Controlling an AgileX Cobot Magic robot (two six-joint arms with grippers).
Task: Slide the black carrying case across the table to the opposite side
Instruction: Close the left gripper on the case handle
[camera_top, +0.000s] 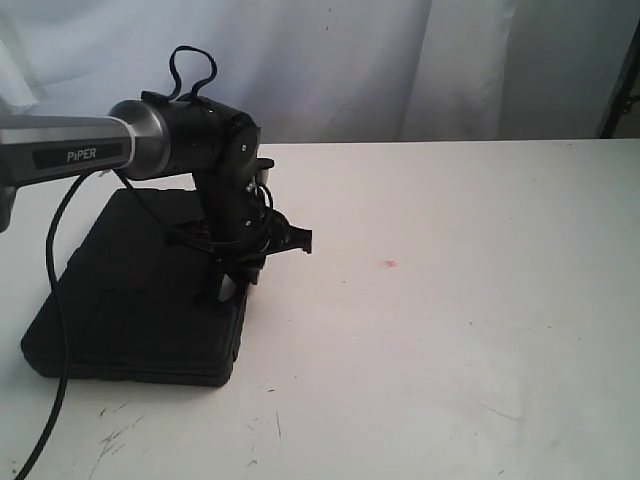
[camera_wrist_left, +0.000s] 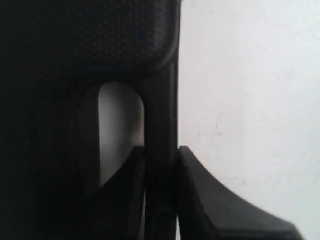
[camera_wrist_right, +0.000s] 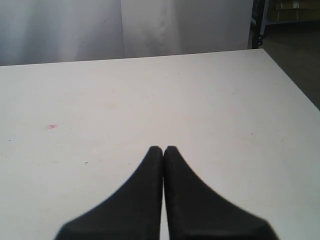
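The matte black case (camera_top: 130, 290) lies flat at the left of the white table (camera_top: 450, 330), its handle edge facing the table's middle. My left gripper (camera_top: 235, 285) points down at that edge. In the left wrist view the case (camera_wrist_left: 75, 50) fills one side; one finger sits inside the slot (camera_wrist_left: 117, 130) and the other outside. The left gripper (camera_wrist_left: 161, 150) is shut on the handle bar (camera_wrist_left: 161, 115). My right gripper (camera_wrist_right: 163, 149) is shut on nothing above the bare table (camera_wrist_right: 200, 100); the exterior view does not show it.
A tiny red dot (camera_top: 389, 264) marks the tabletop right of the case. Dark scuffs (camera_top: 115, 435) lie near the front left. A black cable (camera_top: 60, 330) hangs across the case. White curtain (camera_top: 350, 60) backs the table. The table edge (camera_wrist_right: 295, 85) drops to a dark floor.
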